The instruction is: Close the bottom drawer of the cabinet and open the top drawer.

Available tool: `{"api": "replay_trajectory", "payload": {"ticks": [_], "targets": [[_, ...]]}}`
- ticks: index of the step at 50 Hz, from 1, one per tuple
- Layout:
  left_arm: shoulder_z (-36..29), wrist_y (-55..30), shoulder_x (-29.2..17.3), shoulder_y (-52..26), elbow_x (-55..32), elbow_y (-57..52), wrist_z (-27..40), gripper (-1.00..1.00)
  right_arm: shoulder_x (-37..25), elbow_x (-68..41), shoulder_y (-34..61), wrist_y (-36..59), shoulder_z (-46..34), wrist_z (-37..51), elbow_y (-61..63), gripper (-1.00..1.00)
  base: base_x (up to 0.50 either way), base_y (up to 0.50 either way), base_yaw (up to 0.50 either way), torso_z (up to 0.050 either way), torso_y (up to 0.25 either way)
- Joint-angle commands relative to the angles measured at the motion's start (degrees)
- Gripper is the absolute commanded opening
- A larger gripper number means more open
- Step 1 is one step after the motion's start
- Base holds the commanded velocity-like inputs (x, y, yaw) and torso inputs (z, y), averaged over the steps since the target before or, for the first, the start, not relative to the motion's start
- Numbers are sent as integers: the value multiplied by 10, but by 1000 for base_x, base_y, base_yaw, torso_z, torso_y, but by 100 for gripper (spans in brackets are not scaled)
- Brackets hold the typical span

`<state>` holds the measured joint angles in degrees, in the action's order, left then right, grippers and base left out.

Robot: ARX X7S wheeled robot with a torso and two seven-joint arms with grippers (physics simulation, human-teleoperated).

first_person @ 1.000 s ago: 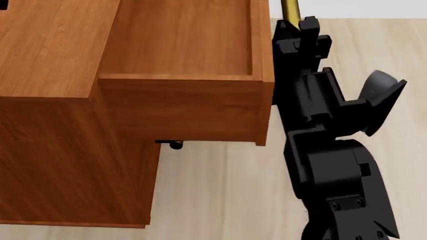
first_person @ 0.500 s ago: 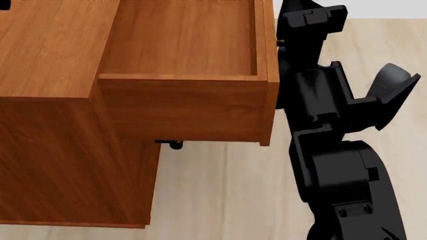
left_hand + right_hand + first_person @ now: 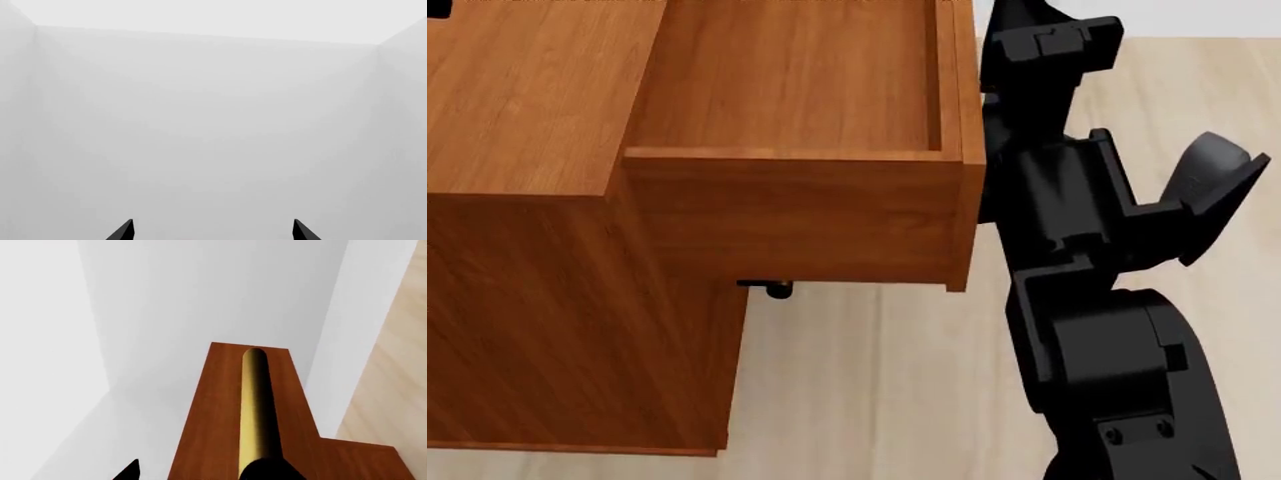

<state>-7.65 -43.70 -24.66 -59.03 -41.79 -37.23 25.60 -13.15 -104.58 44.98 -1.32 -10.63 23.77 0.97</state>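
Note:
The reddish-brown cabinet [image 3: 521, 150] fills the left of the head view. Its top drawer [image 3: 794, 215] stands pulled far out, and I see its bare wooden inside. My right gripper [image 3: 1044, 45] sits at the drawer's front face. In the right wrist view this gripper [image 3: 200, 471] is open, with one finger [image 3: 270, 471] lying over the brass bar handle [image 3: 255, 410] and the other tip well off to the side. The bottom drawer is hidden under the pulled-out top drawer. My left gripper [image 3: 212, 231] is open in front of pale blank walls.
A small dark stub [image 3: 777, 289] pokes out from the cabinet front just below the open drawer. Light wood floor [image 3: 868, 400] lies in front of the cabinet and beside my right arm [image 3: 1108, 350]. A pale wall shows beyond the drawer front.
My right arm has shifted forward along the drawer front and now covers the brass handle in the head view. The top drawer has slid out a little further.

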Motion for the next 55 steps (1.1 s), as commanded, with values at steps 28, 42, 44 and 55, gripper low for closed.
{"api": "replay_trajectory", "payload": {"ticks": [28, 42, 44, 55], "targets": [[-3, -1, -4, -3, -9, -5, 9, 100, 0, 1, -7, -7, -1, -41, -30, 100, 0, 0, 0, 0, 1], [-5, 0, -5, -5, -11, -4, 10, 100, -2, 6, -11, -15, -3, -35, -40, 100, 0, 0, 0, 0, 0], [-5, 0, -5, -6, -12, -4, 11, 100, -2, 6, -12, -15, -3, -36, -41, 100, 0, 0, 0, 0, 0], [-7, 3, -6, -4, -12, -3, 11, 100, -10, 7, -12, -24, 5, -30, -27, 100, 0, 0, 0, 0, 0]]}}
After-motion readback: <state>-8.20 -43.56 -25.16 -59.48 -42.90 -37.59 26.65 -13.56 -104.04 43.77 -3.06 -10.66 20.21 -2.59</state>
